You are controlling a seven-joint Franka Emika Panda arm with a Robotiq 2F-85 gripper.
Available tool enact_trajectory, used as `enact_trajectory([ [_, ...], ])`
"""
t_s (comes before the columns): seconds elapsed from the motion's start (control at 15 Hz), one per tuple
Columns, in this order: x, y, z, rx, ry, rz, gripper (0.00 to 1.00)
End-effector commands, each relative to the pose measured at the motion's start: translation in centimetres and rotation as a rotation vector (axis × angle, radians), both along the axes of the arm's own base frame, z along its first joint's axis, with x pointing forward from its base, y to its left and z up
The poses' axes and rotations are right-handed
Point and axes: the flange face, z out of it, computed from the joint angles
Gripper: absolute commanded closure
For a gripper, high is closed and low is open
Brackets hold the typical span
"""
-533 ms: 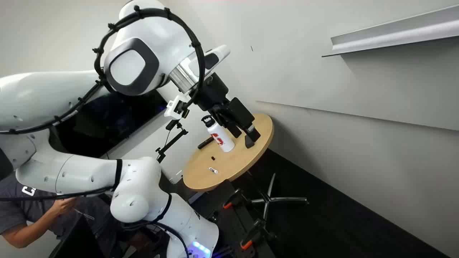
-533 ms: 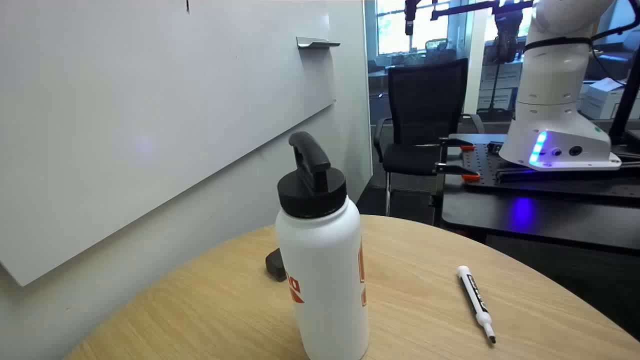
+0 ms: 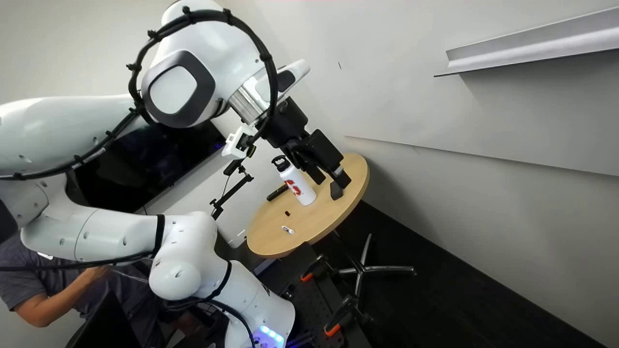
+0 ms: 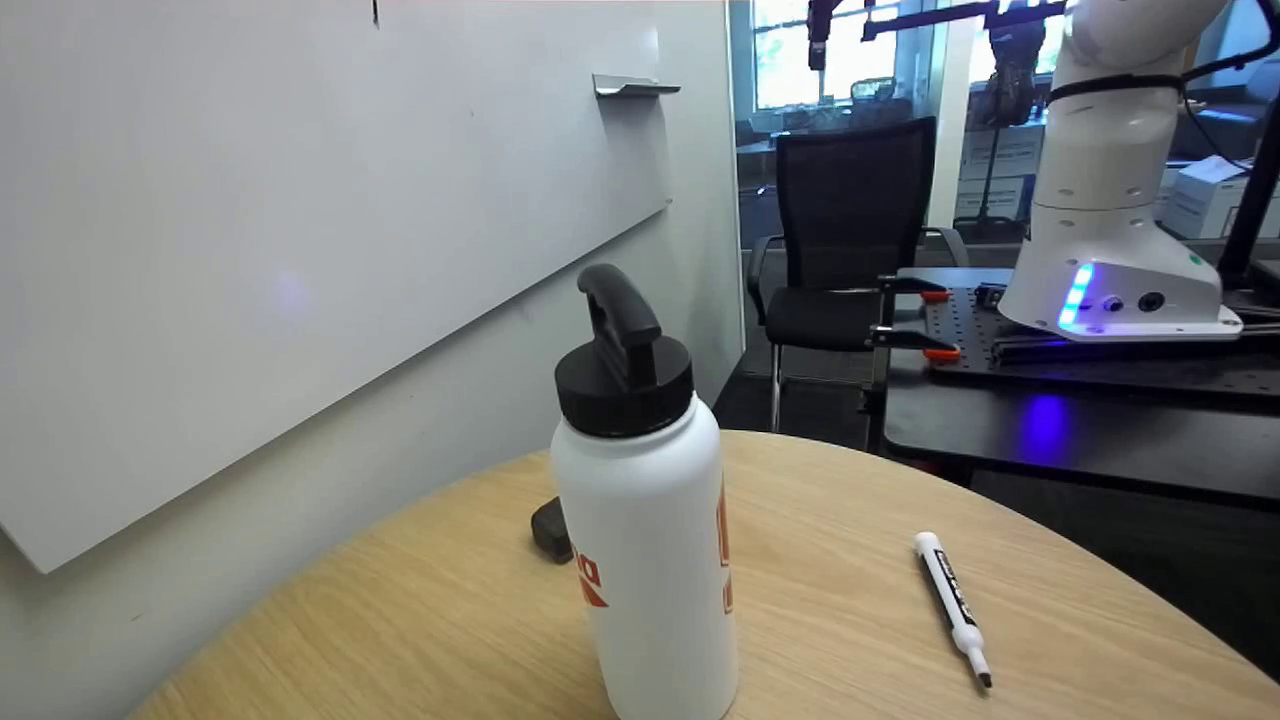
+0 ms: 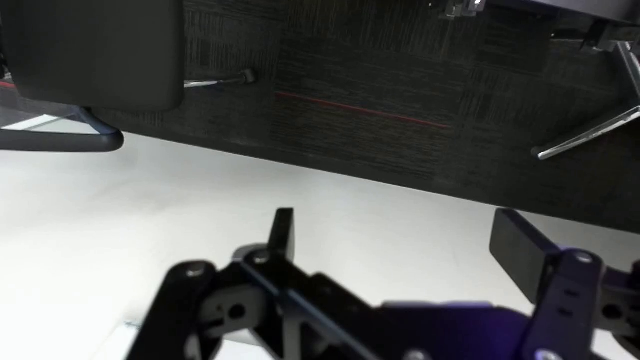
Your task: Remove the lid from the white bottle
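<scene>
You have the claw (image 5: pixel 392 234) spread wide, its fingers (image 5: pixel 520 252) well apart in the lower half of the wrist view, with a chair (image 5: pixel 97 52) at upper left. In an exterior view the bottle (image 4: pixel 650 570) stands upright at bottom centre on the desk (image 4: pixel 380 630), black lid (image 4: pixel 625 390) on; a dark block (image 4: pixel 550 530) sits partly behind it, and a marker (image 4: pixel 950 600) lies at lower right. In an exterior view a small dark piece (image 3: pixel 287 213) lies left of the bottle's base, just above the marker in the frame, and your claw hangs to the bottle's right near mid-frame.
</scene>
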Motion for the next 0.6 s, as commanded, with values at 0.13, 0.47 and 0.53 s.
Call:
enact_trajectory([
  [0.13,0.0,8.2,2.2,-0.075,-0.029,0.276,0.00],
  [0.47,-0.7,20.1,4.1,-0.076,-0.040,0.557,0.00],
  [0.53,-1.1,22.6,4.0,-0.065,-0.040,0.614,0.00],
])
